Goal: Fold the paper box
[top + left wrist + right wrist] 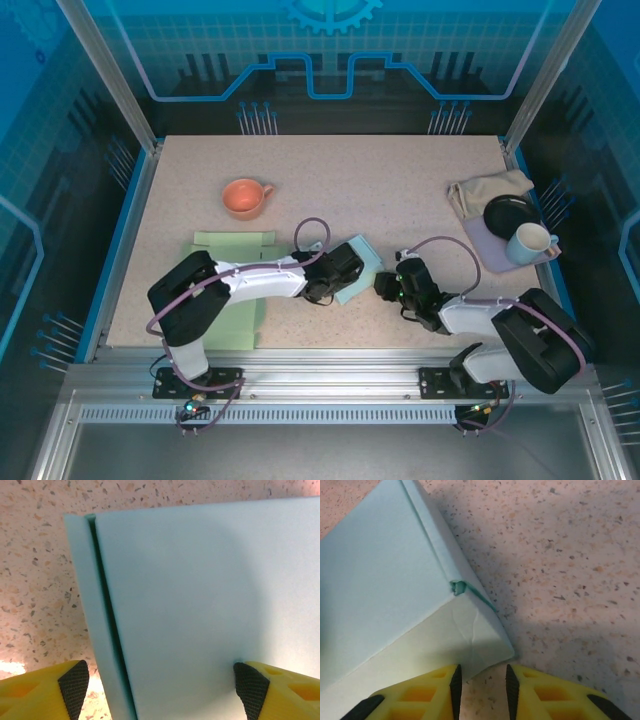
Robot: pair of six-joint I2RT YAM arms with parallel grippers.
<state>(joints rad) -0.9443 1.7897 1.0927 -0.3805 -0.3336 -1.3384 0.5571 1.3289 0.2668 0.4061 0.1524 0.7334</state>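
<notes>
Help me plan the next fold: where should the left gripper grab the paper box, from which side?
Probably the narrow side flap of the paper box: a dark slit separates it from the main panel, leaving a free edge. Come from the left arm's side, where the open left gripper straddles that flap.

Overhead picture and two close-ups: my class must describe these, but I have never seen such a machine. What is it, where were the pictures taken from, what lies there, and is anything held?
Two robot arms stand at the near edge of the table, each ending in a two-fingered pincer. The overhead picture looks down from behind them; each close-up comes from a wrist camera. On the table lie a pale blue paper box, an orange cup, a green sheet, a cloth, a black dish and a white mug. The left pincer is open over the box; the right pincer, slightly open, faces its corner. Nothing looks held.
</notes>
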